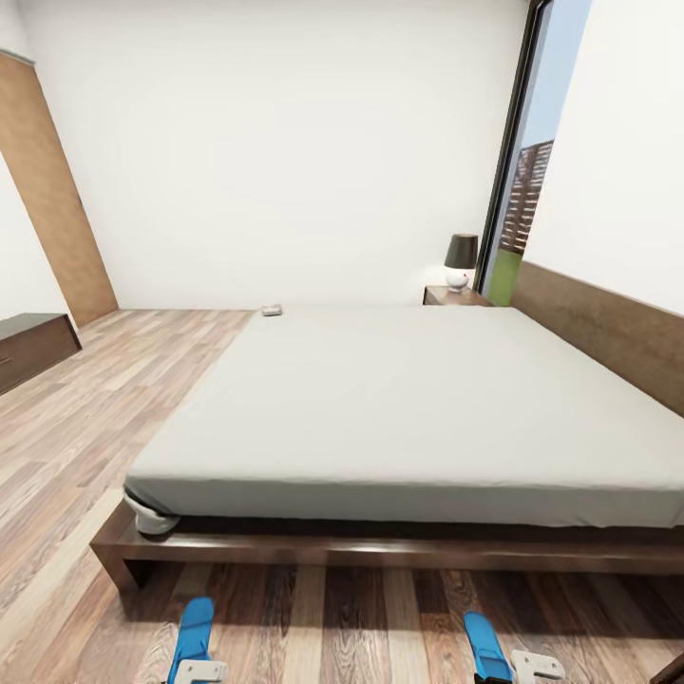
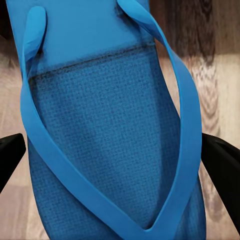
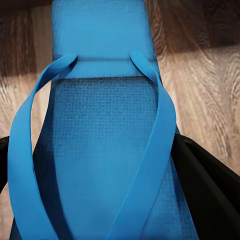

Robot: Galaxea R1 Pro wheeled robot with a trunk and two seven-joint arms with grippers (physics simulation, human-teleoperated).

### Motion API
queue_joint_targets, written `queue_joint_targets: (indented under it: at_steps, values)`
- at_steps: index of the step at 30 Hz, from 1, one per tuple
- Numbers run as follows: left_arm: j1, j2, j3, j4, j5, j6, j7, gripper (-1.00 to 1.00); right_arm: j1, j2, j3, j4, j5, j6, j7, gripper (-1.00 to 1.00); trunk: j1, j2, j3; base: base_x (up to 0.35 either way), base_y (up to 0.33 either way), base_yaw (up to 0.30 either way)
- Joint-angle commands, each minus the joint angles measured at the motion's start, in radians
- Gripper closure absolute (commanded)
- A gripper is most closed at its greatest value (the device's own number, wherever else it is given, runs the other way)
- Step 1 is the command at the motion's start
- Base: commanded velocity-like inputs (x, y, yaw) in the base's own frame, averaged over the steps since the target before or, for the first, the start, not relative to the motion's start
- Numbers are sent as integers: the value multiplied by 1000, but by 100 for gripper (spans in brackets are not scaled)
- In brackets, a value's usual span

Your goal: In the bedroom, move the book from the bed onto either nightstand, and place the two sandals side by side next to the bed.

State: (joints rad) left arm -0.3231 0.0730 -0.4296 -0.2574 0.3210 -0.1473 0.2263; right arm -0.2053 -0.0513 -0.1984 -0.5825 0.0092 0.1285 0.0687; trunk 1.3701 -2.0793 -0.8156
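The bed (image 1: 408, 408), with a pale grey mattress on a dark wooden frame, lies straight ahead. At its far left corner is the book (image 1: 272, 310), a small flat thing too distant to read. The nightstand (image 1: 454, 296) stands at the far right by the headboard and carries a lamp. Just off the bed's near side, my left gripper (image 1: 199, 671) is shut on one blue sandal (image 1: 194, 629), and my right gripper (image 1: 534, 665) is shut on the other sandal (image 1: 485, 644). Each wrist view shows a sandal (image 2: 110, 125) (image 3: 105, 130) between black fingers (image 2: 222, 165) (image 3: 200, 175).
A dark console (image 1: 33, 347) stands at the left wall beside a wooden door (image 1: 57, 199). A tall window (image 1: 527, 180) is behind the nightstand. Wood-plank floor (image 1: 104, 399) stretches along the bed's left side. White fabric (image 1: 152, 518) bulges at the mattress's near left corner.
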Motion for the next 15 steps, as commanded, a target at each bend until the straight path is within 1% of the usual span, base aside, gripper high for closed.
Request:
queue_joint_targets:
  at_steps: [1,15]
  values:
    - [-1,1,-9,0,9,-3,4,100,0,1,-6,-2,0,5,7,100,4,-8,-4,0,0,0]
    - [-1,1,-14,0,9,-3,4,100,0,2,-6,-2,-2,6,8,100,57,-106,-48,0,0,0]
